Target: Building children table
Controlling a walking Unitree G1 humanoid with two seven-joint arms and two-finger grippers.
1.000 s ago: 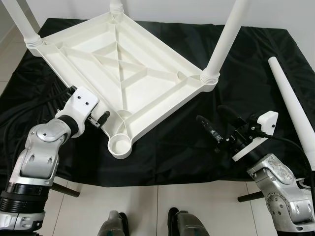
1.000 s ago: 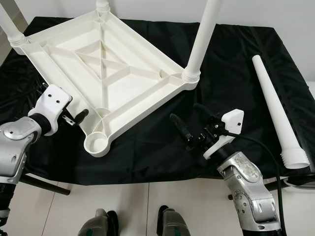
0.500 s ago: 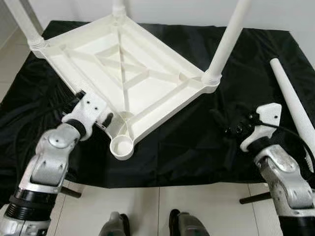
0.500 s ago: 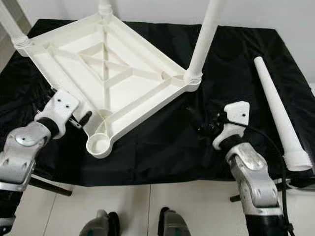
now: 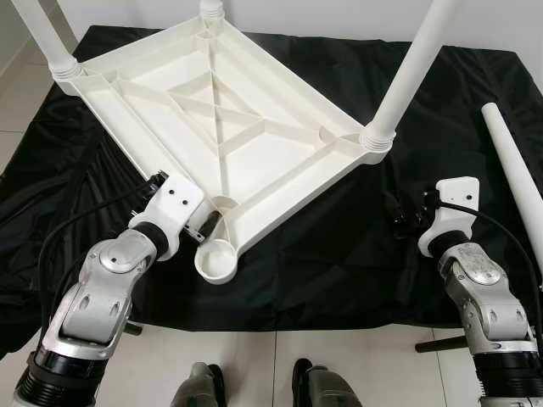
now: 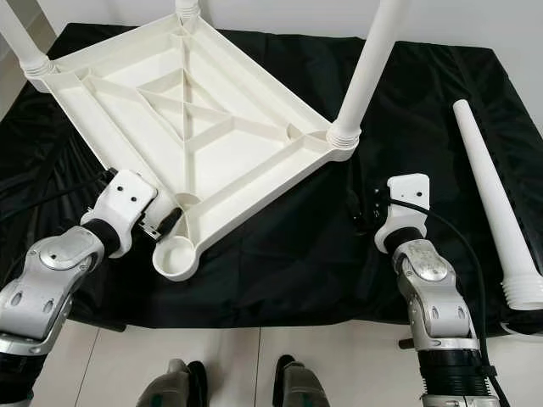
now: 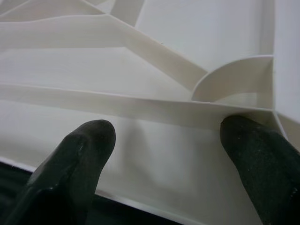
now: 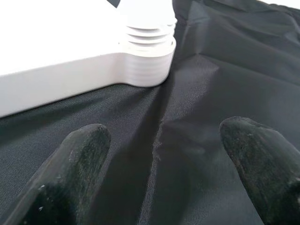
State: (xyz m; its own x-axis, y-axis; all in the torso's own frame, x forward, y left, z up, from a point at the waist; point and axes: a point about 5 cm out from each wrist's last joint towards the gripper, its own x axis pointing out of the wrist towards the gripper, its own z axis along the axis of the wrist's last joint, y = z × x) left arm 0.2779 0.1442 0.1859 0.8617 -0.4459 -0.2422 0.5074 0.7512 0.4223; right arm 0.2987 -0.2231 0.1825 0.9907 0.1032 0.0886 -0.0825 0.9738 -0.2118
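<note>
A white plastic table top [image 5: 212, 127] lies upside down on a black cloth [image 5: 322, 254], set at a slant so that one corner points toward the robot. Its underside is a shallow tray of smooth, matte plastic, crossed by raised ribs that meet in an X at the middle, with a raised rim all round. Three round, tapering legs stand up from it: one at the right corner [image 5: 405, 72], rising from a ribbed collar, one at the far left corner [image 5: 47, 38], and one at the far corner [image 5: 211, 7]. The near corner has a round socket [image 5: 216, 259] with no leg in it. A fourth leg [image 6: 501, 220], a long white cone with a ribbed wide end, lies loose on the cloth at the right, well apart from the table top. The cloth is thin and faintly shiny, creased into soft folds, and hangs over the front edge above a pale tiled floor [image 5: 254, 365].

The left gripper [image 7: 164, 140] is at the table top's near edge, just beside the open socket. Its two rubbery black fingers [image 7: 79, 159] are spread apart, both reaching over the rim into the tray, with one tip touching a rib; they are not clamped on it.

The right gripper [image 8: 164, 154] hangs low over bare cloth near the right corner's collar, its fingers wide apart and holding nothing.
</note>
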